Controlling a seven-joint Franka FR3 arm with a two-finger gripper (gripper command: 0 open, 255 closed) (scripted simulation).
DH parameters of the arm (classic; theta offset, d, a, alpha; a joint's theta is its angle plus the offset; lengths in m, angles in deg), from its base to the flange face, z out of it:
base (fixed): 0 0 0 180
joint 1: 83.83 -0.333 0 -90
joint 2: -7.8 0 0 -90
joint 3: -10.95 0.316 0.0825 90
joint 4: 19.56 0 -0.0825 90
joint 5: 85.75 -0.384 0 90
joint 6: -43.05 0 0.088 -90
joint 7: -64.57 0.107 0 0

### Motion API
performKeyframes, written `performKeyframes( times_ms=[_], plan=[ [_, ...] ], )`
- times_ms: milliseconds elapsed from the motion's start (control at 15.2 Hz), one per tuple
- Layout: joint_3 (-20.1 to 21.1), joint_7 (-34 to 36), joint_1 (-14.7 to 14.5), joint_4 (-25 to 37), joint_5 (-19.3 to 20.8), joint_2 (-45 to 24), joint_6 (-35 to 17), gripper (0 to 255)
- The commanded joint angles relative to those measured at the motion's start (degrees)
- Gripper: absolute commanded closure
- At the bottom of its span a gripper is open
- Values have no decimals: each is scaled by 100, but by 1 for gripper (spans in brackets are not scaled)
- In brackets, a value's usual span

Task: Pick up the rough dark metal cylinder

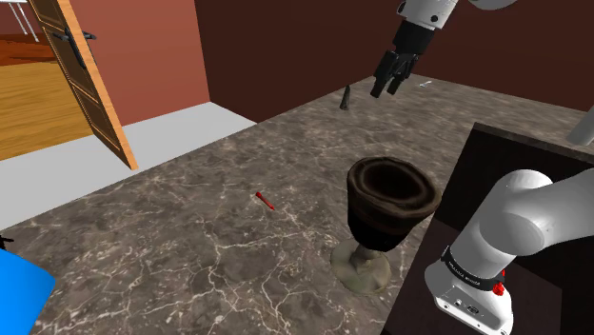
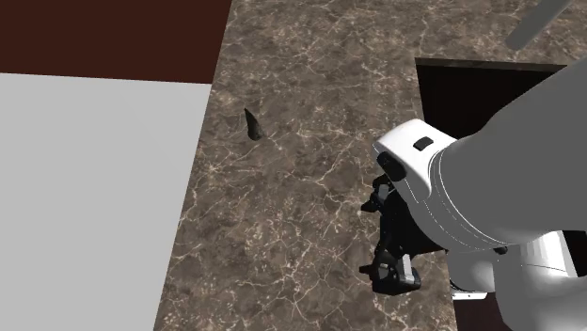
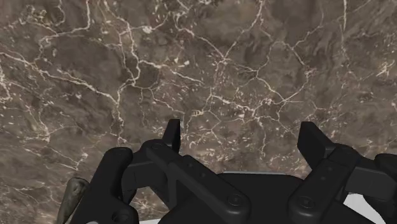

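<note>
A brown marble counter (image 1: pixel 190 247) with pale veins takes up most of the shoulder view. Past its far edge are a strip of grey floor (image 1: pixel 181 128), reddish-brown walls and, at the upper left of the frame, an open wooden door (image 1: pixel 86 76).

The dark cylinder (image 1: pixel 346 97) stands on the counter at the upper middle of that frame. It is small, narrows toward its top and leans a little. In the second exterior view it sits at the upper left of centre (image 2: pixel 251 124), near the counter's edge beside the grey floor.

The gripper (image 1: pixel 386 88) hangs above the counter just to the right of the cylinder in the shoulder view, without touching it. In the wrist view the gripper (image 3: pixel 242 143) has its fingers (image 3: pixel 312 143) well apart, with only bare marble between them.

A large dark cup (image 1: pixel 386 214) on a foot stands at the lower right of centre in the shoulder view, close to the dark stand (image 1: pixel 476 162). A small red thing (image 1: pixel 265 199) lies on the marble near the frame's middle.
</note>
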Motion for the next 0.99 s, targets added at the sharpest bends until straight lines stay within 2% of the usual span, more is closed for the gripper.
performKeyframes(
  times_ms=[0, 462, 924],
  plan=[
    [0, 0, 0, 0, 0, 0, 0, 0],
    [-766, -1677, -66, 501, 557, -1038, -255, 0],
    [-1396, -3289, -160, 1455, 835, -2381, -470, 0]
  ],
)
